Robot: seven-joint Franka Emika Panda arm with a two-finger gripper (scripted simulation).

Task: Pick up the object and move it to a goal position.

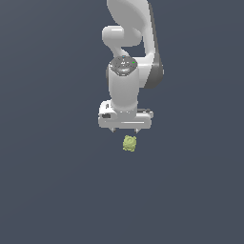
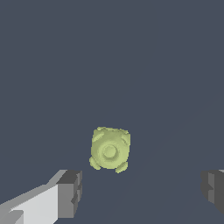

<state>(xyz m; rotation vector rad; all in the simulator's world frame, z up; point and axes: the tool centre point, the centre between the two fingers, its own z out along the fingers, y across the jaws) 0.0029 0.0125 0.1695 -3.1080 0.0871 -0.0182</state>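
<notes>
The gripper [image 1: 125, 129] hangs with jaws wide apart, holding nothing. The object [image 1: 129, 143] lies just beyond the fingertips [image 2: 70, 192], maybe slightly off-centre; better to centre first, then descend.

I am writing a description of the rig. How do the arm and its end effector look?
The arm is glossy white with rounded links, dark grey at one joint. The end effector has a wide white bar body; its fingers are white, tipped with blocky dark grey pads. No cables show.
</notes>
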